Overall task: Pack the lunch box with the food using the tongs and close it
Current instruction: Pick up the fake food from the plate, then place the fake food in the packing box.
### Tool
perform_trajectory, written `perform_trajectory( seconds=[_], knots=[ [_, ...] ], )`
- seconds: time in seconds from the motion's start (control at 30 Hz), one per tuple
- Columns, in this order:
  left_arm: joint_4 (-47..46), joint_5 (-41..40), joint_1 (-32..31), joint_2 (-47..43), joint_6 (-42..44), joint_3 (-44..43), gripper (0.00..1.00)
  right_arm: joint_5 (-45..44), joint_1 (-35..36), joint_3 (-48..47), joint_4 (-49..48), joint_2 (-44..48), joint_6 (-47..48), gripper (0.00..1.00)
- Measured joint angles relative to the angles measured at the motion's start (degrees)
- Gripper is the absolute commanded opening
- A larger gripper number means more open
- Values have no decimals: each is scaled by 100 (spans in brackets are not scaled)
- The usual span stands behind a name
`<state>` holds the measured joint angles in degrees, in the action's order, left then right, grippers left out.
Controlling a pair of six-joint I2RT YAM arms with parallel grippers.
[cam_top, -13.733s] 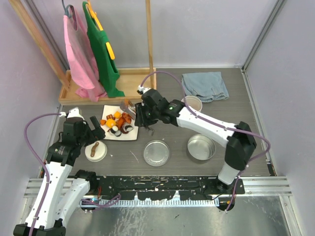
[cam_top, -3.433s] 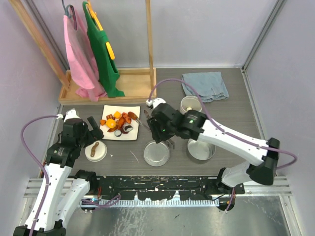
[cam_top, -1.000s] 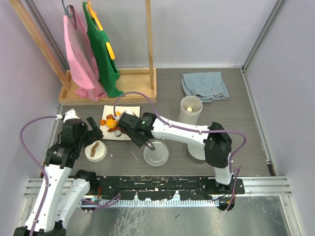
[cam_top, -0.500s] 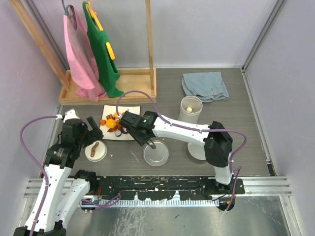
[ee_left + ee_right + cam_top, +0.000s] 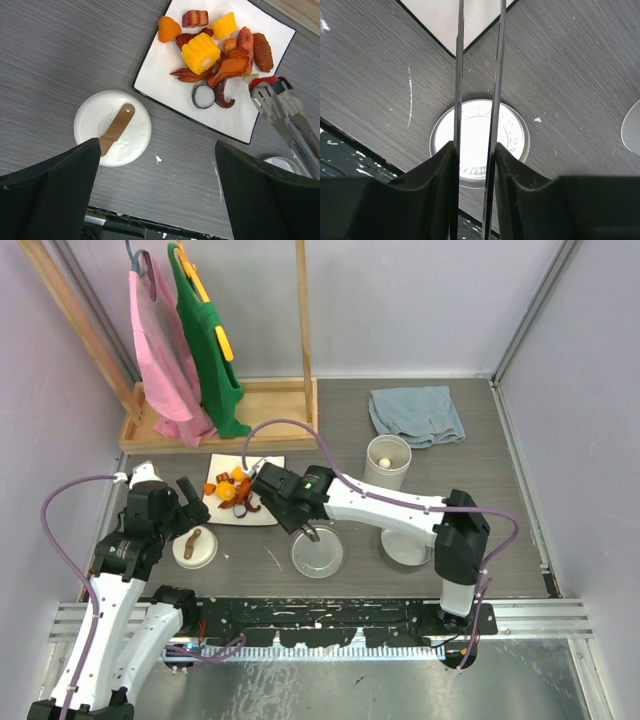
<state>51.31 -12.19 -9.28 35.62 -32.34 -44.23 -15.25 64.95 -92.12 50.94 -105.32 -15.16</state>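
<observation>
My right gripper [image 5: 297,512] [image 5: 475,165] is shut on the tongs [image 5: 459,75], whose two thin arms run between its fingers. The tongs [image 5: 282,112] reach to the right edge of the white square plate [image 5: 160,65], and their tips pinch a red piece of food [image 5: 269,81]. More food [image 5: 201,51] lies on the plate [image 5: 263,462]. The flat steel lid [image 5: 318,552] [image 5: 480,130] lies under my right gripper. The steel tin [image 5: 405,550] is partly hidden by the right arm. The white tub [image 5: 387,462] stands behind. My left gripper [image 5: 190,495] [image 5: 160,200] is open above the white lid with its brown handle [image 5: 112,128].
A blue-grey towel [image 5: 415,415] lies at the back right. A wooden tray [image 5: 270,405] with a rack of pink and green clothes [image 5: 205,350] stands at the back left. The table's near edge [image 5: 150,225] runs just below the white lid.
My right gripper has moved lower and a little toward the front with the tongs and squeezed them narrower. The left arm has not moved.
</observation>
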Motion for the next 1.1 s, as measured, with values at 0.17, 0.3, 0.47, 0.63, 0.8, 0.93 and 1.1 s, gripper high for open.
perform_trajectory(
  seconds=[0.17, 0.3, 0.47, 0.63, 0.8, 0.93, 1.1],
  knots=[
    [0, 2, 0, 4, 0, 0, 98, 109, -98, 284, -313, 568, -15, 33],
    [0, 2, 0, 4, 0, 0, 98, 109, -184, 487, -564, 970, -44, 33],
    [0, 2, 0, 20, 0, 0, 98, -116, -247, 863, -815, 1419, -92, 33],
    [24, 63, -96, 22, -33, 0, 98, -522, -350, 1217, -938, 1978, -151, 34],
    [46, -9, -584, -46, -114, -2, 98, -1117, -640, 1528, -977, 2754, -173, 35],
    [83, -66, -686, -33, -131, -2, 98, -1683, -1008, 1829, -916, 3447, -216, 36],
    [92, -151, -688, -33, -129, -2, 98, -2323, -1384, 1987, -684, 4100, -229, 37]
  ],
)
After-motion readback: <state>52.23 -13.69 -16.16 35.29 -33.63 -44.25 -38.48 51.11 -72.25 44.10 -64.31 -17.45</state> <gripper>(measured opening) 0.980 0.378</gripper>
